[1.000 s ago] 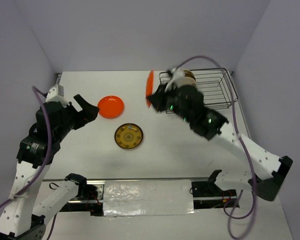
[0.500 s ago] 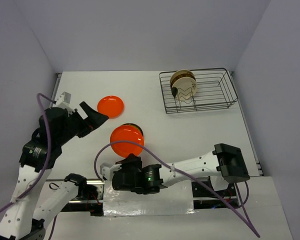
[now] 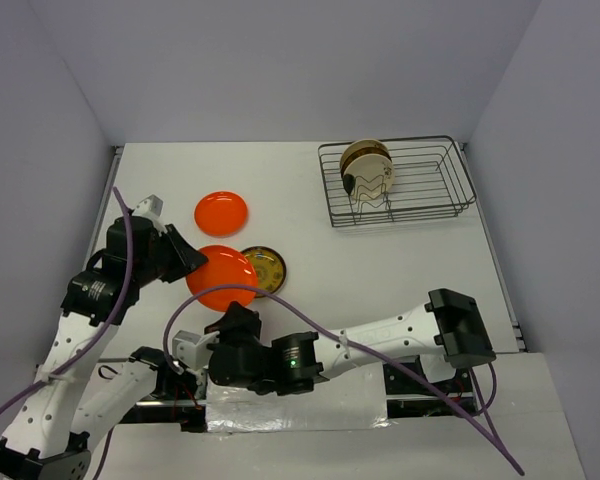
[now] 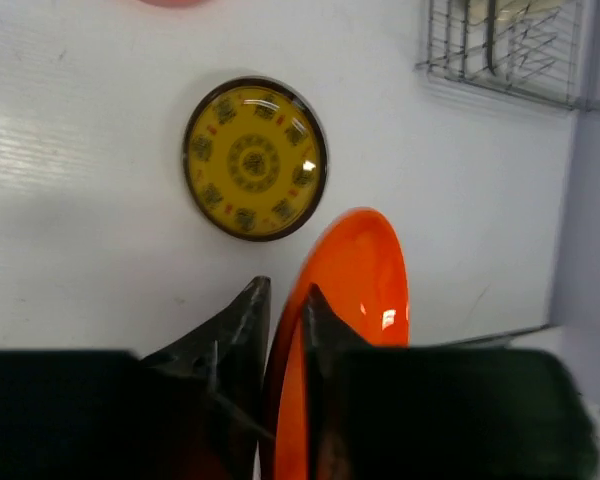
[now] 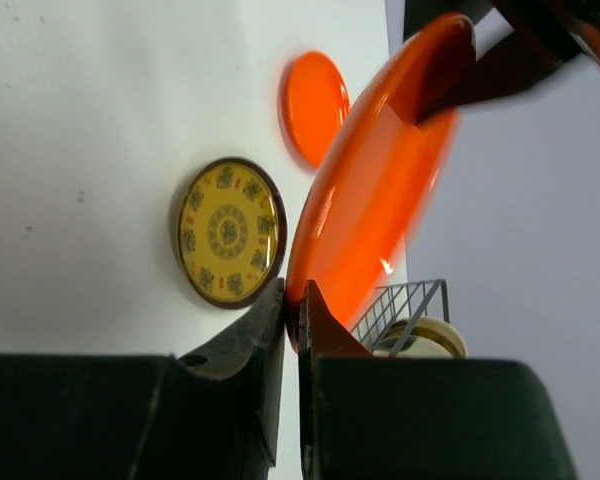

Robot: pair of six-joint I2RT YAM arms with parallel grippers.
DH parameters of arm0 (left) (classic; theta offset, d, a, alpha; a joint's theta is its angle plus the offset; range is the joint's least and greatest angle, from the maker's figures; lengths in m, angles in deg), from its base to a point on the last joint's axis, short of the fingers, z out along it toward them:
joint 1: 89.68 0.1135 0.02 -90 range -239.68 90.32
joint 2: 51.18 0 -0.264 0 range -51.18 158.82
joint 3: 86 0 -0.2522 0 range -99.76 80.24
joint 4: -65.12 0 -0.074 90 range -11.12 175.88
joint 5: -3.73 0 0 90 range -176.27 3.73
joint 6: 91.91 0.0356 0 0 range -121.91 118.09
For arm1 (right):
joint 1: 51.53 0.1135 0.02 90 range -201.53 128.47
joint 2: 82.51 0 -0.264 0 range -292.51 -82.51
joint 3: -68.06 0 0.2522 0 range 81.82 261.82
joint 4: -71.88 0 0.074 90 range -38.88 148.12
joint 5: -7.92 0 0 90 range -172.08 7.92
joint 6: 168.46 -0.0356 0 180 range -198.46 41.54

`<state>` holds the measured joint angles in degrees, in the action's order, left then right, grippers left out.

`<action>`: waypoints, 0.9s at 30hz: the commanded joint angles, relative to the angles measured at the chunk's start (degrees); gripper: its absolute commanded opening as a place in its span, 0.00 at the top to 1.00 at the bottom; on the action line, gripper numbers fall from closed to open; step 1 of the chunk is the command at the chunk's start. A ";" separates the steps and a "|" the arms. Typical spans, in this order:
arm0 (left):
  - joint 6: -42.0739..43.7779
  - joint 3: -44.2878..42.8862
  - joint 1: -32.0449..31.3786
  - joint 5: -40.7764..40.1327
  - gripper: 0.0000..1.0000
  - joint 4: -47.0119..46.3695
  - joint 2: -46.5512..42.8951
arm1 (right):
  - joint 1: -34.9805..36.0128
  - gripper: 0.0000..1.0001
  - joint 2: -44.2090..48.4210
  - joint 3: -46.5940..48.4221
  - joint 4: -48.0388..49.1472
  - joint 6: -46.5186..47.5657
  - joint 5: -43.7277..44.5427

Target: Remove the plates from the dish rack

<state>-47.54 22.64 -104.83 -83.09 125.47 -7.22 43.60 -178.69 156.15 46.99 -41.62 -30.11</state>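
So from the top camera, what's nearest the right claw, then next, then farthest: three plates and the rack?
From the right claw:
1. held orange plate, in its grip.
2. brown-gold plate, lying just beyond.
3. other orange plate, farther back, left.
4. dish rack, far back right.

dish rack point(image 3: 420, 190) right, 2 plates point(image 3: 367, 170) inside | patterned plate point(image 3: 265, 270) centre | plain plate point(image 3: 221, 212) behind | lifted plate point(image 3: 220, 272) above

white table point(image 3: 400, 260), pale lilac walls point(image 3: 280, 60)

L gripper point(image 4: 280, 318) & R gripper point(image 5: 292, 306), both arms inward, fingers tight on same orange plate point(image 3: 220, 273).
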 commanded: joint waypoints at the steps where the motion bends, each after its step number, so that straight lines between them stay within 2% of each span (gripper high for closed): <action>1: 0.89 2.23 -0.14 2.18 0.78 -3.95 -0.02 | 0.23 1.00 0.47 1.53 6.65 1.93 1.21; 2: 0.63 2.75 -0.14 2.01 0.93 -4.57 -0.02 | 0.23 0.87 1.51 0.13 7.44 1.31 0.51; 3: 0.28 2.93 -0.14 1.66 1.00 -5.19 -0.45 | 0.05 0.79 2.31 -0.84 8.14 0.26 -0.45; 5: -0.60 3.37 -0.14 0.43 1.00 -7.29 -0.90 | -1.08 0.60 5.80 -5.38 10.68 -3.08 -4.31; 6: -0.78 3.64 -0.14 -0.53 1.00 -8.43 -1.33 | -1.52 0.54 7.13 -7.25 13.31 -4.57 -7.11; 7: -1.13 3.90 -0.14 -1.41 1.00 -10.27 -1.34 | -2.75 0.01 9.85 -10.31 14.20 -7.72 -8.18; 10: -2.97 4.34 -0.14 -4.14 1.00 -15.62 -0.47 | -4.77 0.00 15.64 -15.93 15.53 -14.85 -9.08; 12: -2.63 3.82 -0.05 -9.74 1.00 -18.62 1.11 | -4.87 0.00 21.26 -21.38 18.15 -18.45 -5.50; 16: -0.61 0.57 1.35 -16.00 1.00 -24.34 11.98 | -5.83 0.00 31.28 -28.25 17.47 -27.77 -0.04; 18: 0.80 -0.22 3.54 -15.05 1.00 -30.66 16.22 | -6.54 0.00 37.69 -30.54 13.79 -35.38 2.43; 21: 0.54 -0.76 5.83 -14.00 0.94 -36.99 24.83 | -6.98 0.00 43.60 -32.13 5.53 -46.72 6.12; 27: -1.22 -0.23 10.23 -12.06 0.94 -47.97 35.65 | -6.80 0.00 57.23 -35.39 -8.96 -61.51 9.12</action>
<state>-48.48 23.42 -96.16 -95.59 89.12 27.47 36.91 -124.68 121.94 47.31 -90.42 -24.82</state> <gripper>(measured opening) 0.132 0.998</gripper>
